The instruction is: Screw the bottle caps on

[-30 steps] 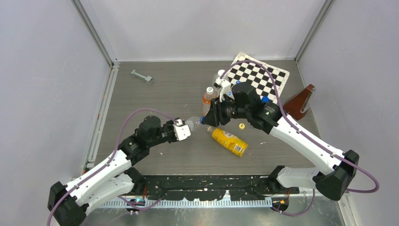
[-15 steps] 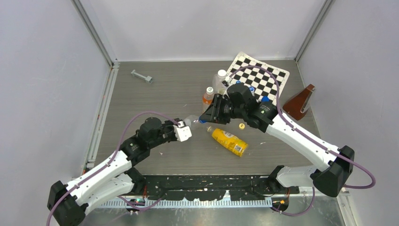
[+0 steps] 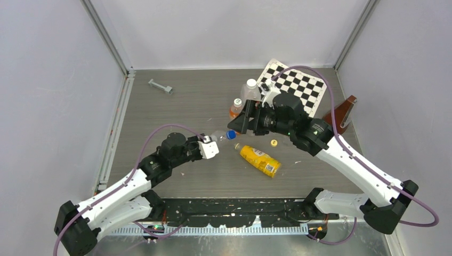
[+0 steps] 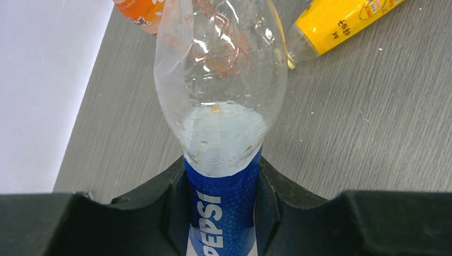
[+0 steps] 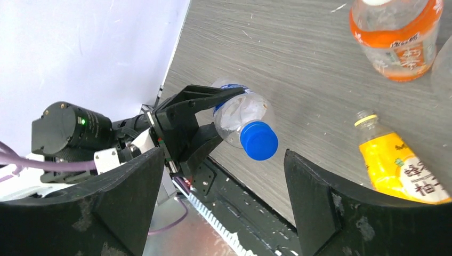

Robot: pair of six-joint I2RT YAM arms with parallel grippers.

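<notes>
My left gripper [image 4: 221, 194] is shut on the blue label of the clear Pepsi bottle [image 4: 221, 122] and holds it off the table, neck pointing away. The blue cap [image 5: 259, 141] sits on that bottle's neck [image 3: 231, 134]. Just behind the cap, my right gripper [image 5: 223, 160] stands open; its fingers [image 5: 320, 197] touch nothing. In the top view it [image 3: 238, 124] hangs right of the cap. The yellow juice bottle [image 3: 259, 160] lies on its side with a bare neck [image 5: 365, 120]. The yellow cap [image 3: 274, 142] rests on the table beside it.
An orange-drink bottle with a white cap [image 3: 236, 106] and a tall clear bottle [image 3: 249, 90] stand behind my right gripper. A checkerboard [image 3: 298, 85] lies at the back right beside a brown wedge [image 3: 344, 113]. A metal part [image 3: 160, 86] lies back left.
My right gripper was shut on the blue cap at the Pepsi bottle's neck; it has opened, let go and drawn back to the right. The cap stays on the bottle. The left arm held still.
</notes>
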